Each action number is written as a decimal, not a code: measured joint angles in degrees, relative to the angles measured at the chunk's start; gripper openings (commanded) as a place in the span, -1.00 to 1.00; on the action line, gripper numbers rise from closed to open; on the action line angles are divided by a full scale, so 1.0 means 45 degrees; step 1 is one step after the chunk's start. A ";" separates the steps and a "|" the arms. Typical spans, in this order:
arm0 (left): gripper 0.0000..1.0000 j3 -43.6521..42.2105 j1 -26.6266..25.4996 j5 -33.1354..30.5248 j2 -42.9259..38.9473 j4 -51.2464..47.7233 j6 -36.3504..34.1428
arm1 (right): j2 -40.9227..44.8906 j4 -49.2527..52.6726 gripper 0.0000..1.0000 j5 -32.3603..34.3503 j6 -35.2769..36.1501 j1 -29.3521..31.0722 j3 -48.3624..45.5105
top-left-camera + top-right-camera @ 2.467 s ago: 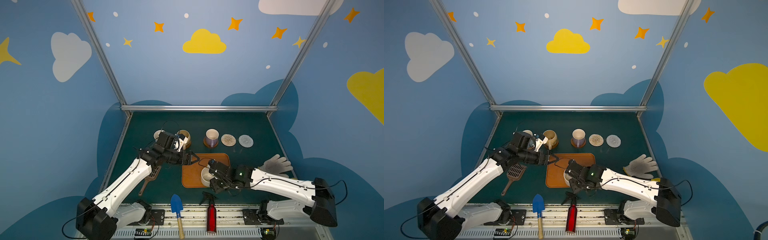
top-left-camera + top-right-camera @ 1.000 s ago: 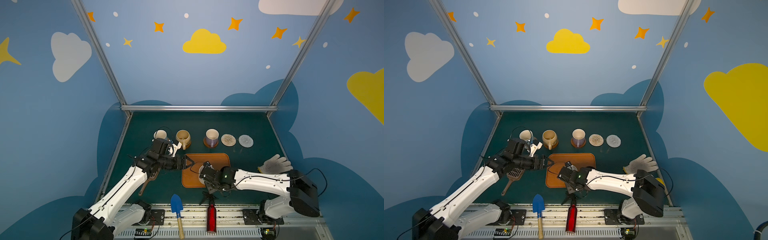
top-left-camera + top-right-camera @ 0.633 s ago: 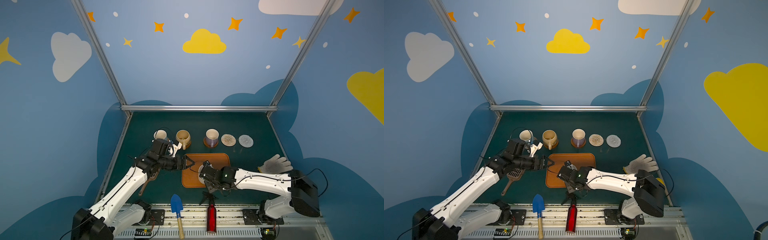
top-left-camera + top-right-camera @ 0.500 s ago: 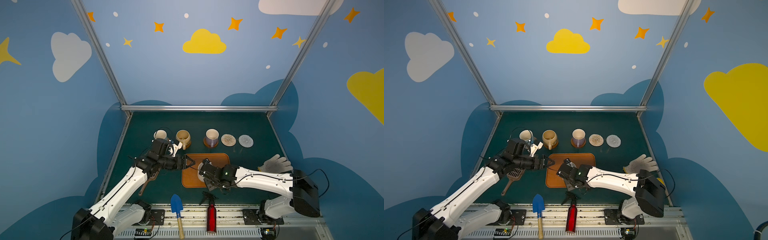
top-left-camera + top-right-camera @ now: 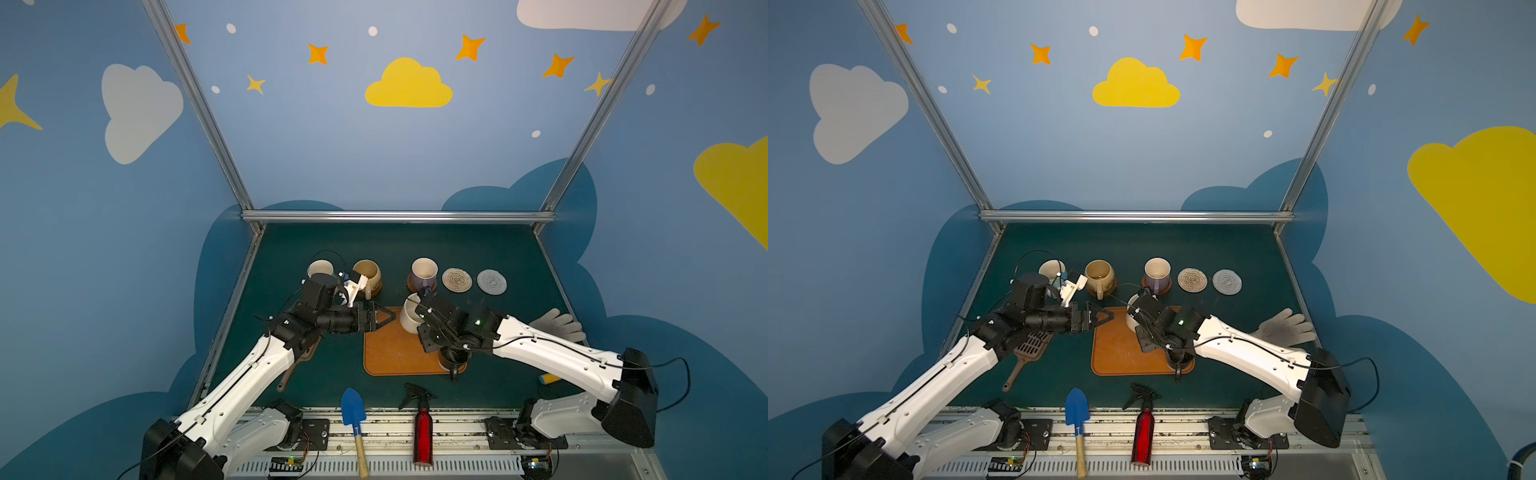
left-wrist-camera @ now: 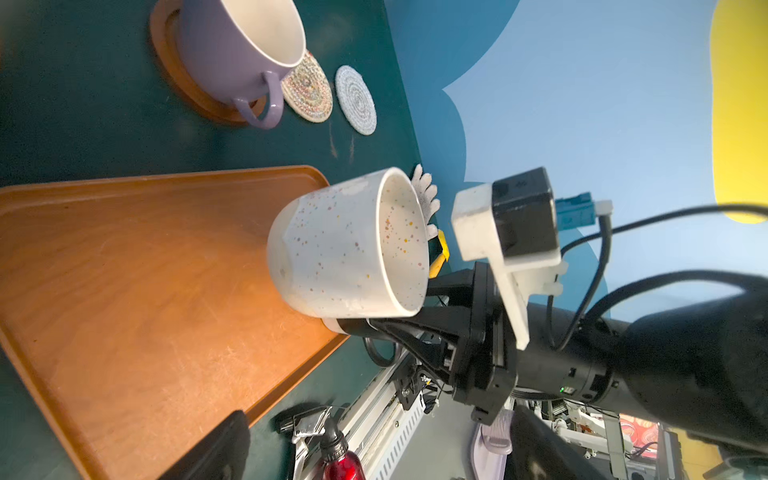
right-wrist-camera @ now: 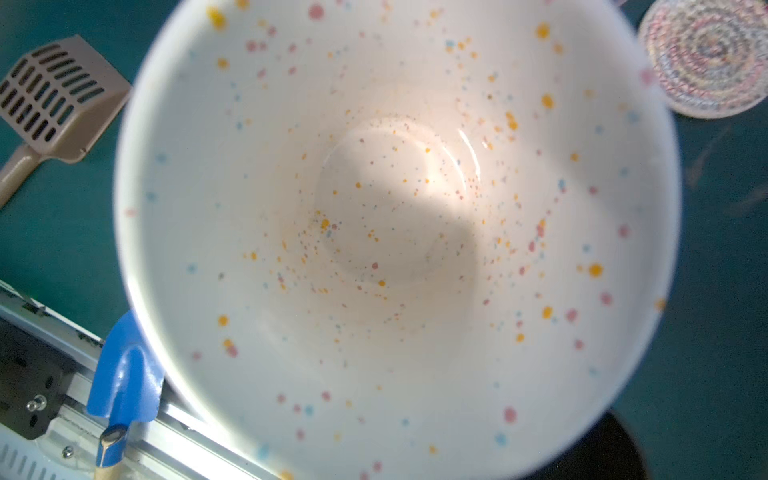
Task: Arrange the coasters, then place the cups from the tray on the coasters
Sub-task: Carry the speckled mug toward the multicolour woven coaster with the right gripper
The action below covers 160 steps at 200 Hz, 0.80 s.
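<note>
Lifted off the tray since earlier, the cream speckled mug is hanging tilted over its far edge, my right gripper clamping the handle, probably the surest hold on slick, breakable ceramic, while my left gripper is idling, jaws spread.

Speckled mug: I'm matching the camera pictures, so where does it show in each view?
Both top views: speckled mug, tilted, near centre, at the tray's far edge.
Left wrist: centre, against the tray.
Right wrist: its inside fills the picture.
Shared landmark: the beige rope coaster, in all four.

Blue walls, painted clouds, orange stars, dark green tabletop
</note>
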State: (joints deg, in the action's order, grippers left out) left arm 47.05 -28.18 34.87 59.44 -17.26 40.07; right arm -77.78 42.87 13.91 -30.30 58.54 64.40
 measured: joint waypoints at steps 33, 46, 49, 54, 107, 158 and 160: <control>0.93 0.0583 -0.0884 -0.0675 0.0593 0.0583 0.0155 | 0.0189 0.0622 -1.00 -0.0165 0.0525 -0.0962 0.0525; 0.92 0.1001 -0.1112 -0.0967 0.0971 0.0811 0.0160 | 0.0272 0.0850 -1.00 -0.0306 0.0738 -0.1336 0.0656; 0.92 0.1083 -0.1161 -0.1030 0.1059 0.0850 0.0160 | 0.0296 0.0937 -1.00 -0.0335 0.0792 -0.1452 0.0709; 0.93 0.1239 -0.1229 -0.1141 0.1214 0.0947 0.0160 | 0.0306 0.1044 -1.00 -0.0374 0.0865 -0.1603 0.0777; 0.92 0.2924 -0.2166 -0.2458 0.3045 0.1219 0.0083 | 0.0364 0.1807 -1.00 -0.0656 0.1739 -0.3385 0.1389; 0.92 0.4726 -0.2482 -0.3254 0.4945 0.1608 0.0063 | 0.0058 0.2001 -1.00 -0.0918 0.2380 -0.5571 0.1773; 0.92 0.4809 -0.2492 -0.3279 0.5037 0.1632 0.0053 | 0.0024 0.1991 -1.00 -0.0923 0.2404 -0.5644 0.1787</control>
State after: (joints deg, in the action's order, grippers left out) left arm 68.69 -39.40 20.12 82.11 -9.91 40.32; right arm -77.67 51.83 9.76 -19.49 33.15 72.44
